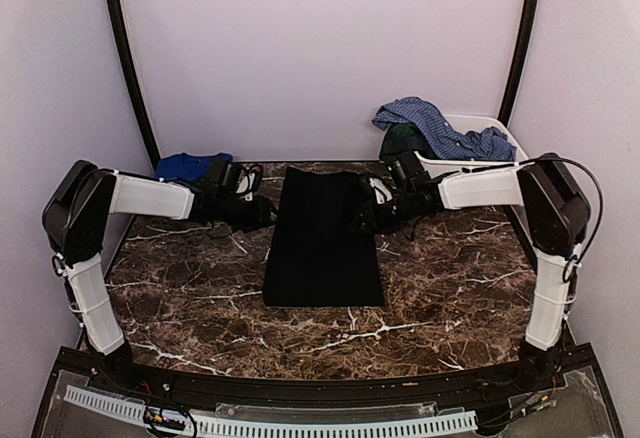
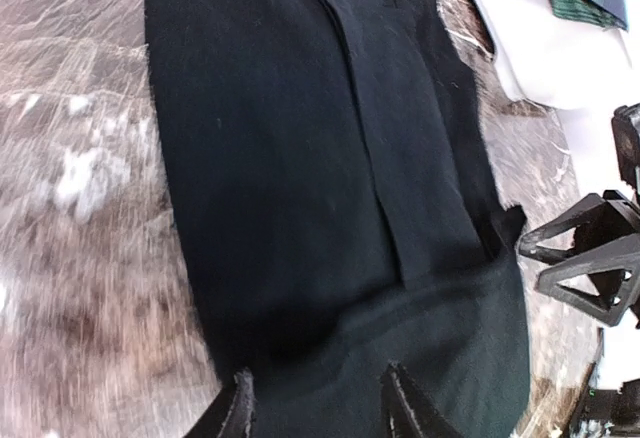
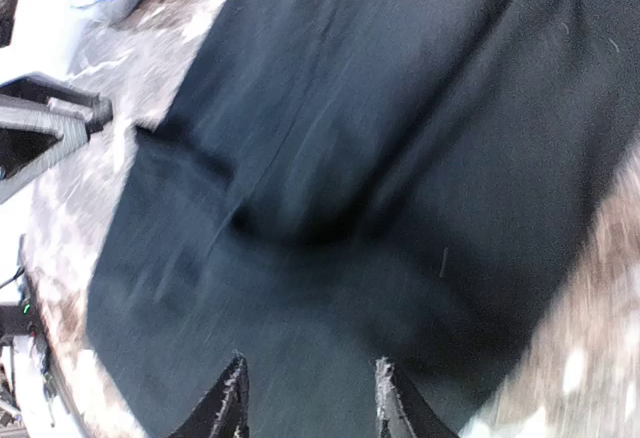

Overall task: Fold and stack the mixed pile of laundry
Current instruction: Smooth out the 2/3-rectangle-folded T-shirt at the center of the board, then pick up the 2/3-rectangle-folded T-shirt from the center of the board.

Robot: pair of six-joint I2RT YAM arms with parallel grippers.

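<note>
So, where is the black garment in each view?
Top external: the black garment lies flat in the middle.
Left wrist: the garment fills the centre, top to bottom.
Right wrist: the garment fills most of the picture.
Shared landmark: the marble table under it.

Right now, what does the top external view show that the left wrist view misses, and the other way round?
Only top external: the royal-blue tee at the far left, and the blue checked shirt draped at the far right. Only left wrist: the left pincer with its fingertips apart, and a narrow folded strip of black fabric. Both: the large plain black garment flat on the dark marble table, plus the white rectangular plastic bin.
</note>
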